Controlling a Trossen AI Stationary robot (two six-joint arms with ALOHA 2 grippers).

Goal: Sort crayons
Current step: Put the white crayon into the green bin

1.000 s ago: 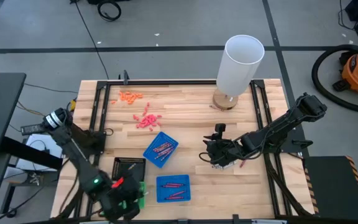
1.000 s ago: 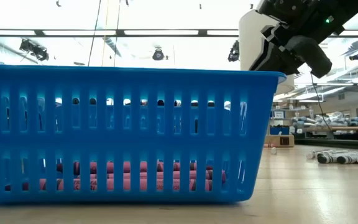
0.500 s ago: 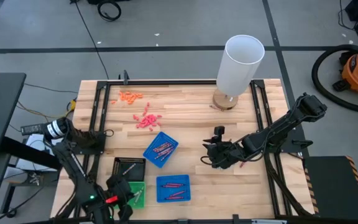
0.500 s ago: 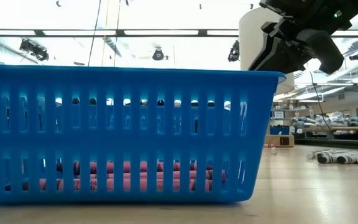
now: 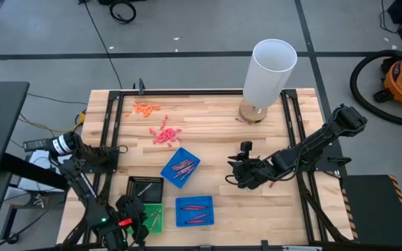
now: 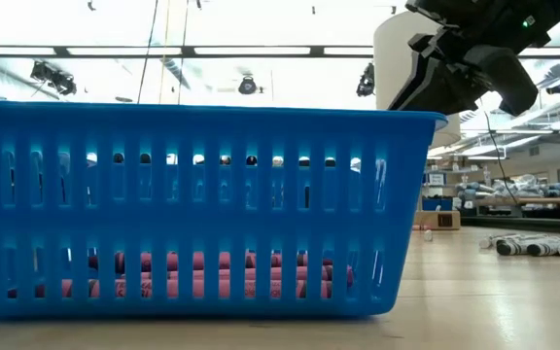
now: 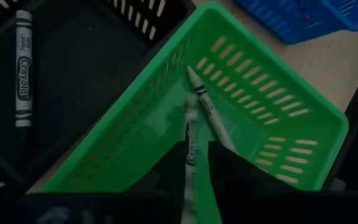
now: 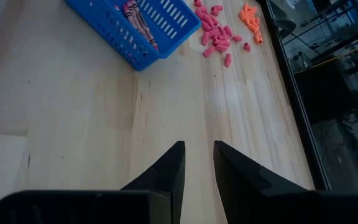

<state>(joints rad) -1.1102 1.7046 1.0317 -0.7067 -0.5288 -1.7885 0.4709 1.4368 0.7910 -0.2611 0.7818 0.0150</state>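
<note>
The left gripper (image 5: 132, 222) hangs at the lower left of the high view, over the green tray (image 7: 272, 118) at the table's near edge. In its wrist view a grey crayon (image 7: 190, 163) lies in the narrow gap between its fingers; whether the fingers still press it cannot be told. A second grey crayon (image 7: 209, 111) lies on the green tray's floor, crossing the tip of the first. The black tray (image 5: 145, 188) is just beside the green one, touching along one wall, and holds one grey crayon (image 7: 22, 68) near its edge. A corner of a blue tray (image 7: 316, 17) shows in the upper right of that wrist view.

The right gripper (image 5: 241, 178) sits right of centre in the high view, well above the wood, its fingers (image 8: 166, 171) slightly parted with nothing between them. Loose crayons lie on the board under and beside it.

Two blue trays hold red crayons: one tilted at centre (image 5: 181, 167), one squared at lower centre (image 5: 194, 211). They stand apart, with a strip of wood between. Pink bits (image 5: 164, 134) and orange bits (image 5: 146, 107) are scattered at the upper left, clear of every tray. A white cylinder (image 5: 269, 70) stands on a round base at the table's far edge, upper right of centre.

In the low view a blue tray's slotted wall (image 6: 192, 209) fills the left and centre, with red crayons (image 6: 202, 275) dimly visible through its lower slots.
</note>
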